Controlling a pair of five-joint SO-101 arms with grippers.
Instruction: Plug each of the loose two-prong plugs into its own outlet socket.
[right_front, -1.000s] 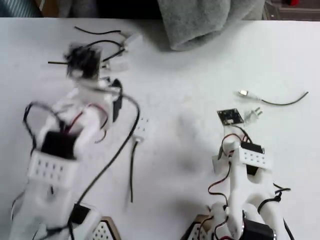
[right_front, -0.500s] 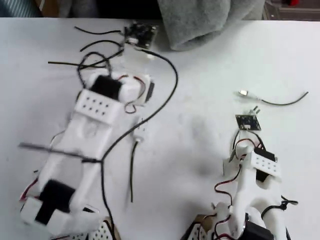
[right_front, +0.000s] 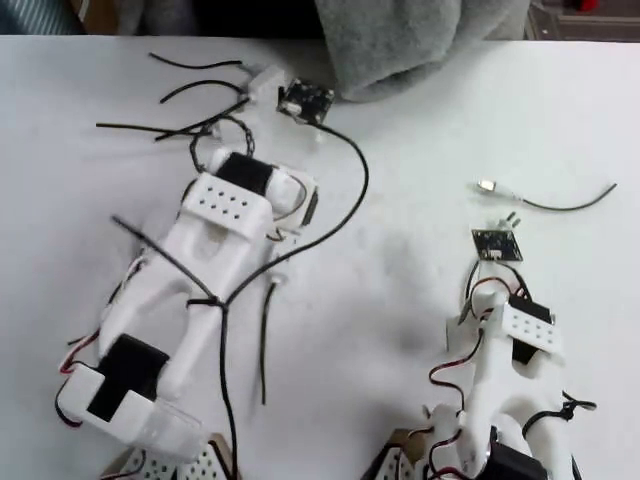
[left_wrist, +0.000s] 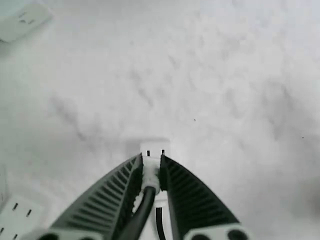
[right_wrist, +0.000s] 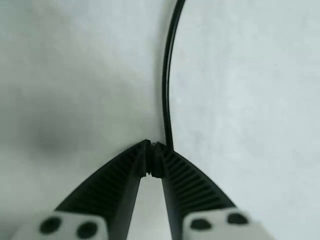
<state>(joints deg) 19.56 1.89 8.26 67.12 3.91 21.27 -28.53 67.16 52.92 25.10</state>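
Swung in the last second from the table's left part toward its middle, and lowered: left arm (right_front: 225, 215); nudged toward the right edge early in that span, then unmoved: right arm (right_front: 505, 335); clamped in the left gripper (left_wrist: 151, 160), a white two-prong plug (left_wrist: 153, 147), face just past the fingertips, black lead (left_wrist: 145, 205) trailing back between the ribbed fingers; apart from it on the table (left_wrist: 225, 75), an outlet socket (left_wrist: 22, 20) ahead and a second socket (left_wrist: 12, 220) close beside the gripper; pressed together at the tips, right gripper (right_wrist: 151, 152), a black cord (right_wrist: 168, 75) touching one tip and running away; pinched or not, cannot tell; just beyond that arm's wrist, toward the right edge, a loose plug (right_front: 510, 219); beside the left arm, mid-table, a third socket.
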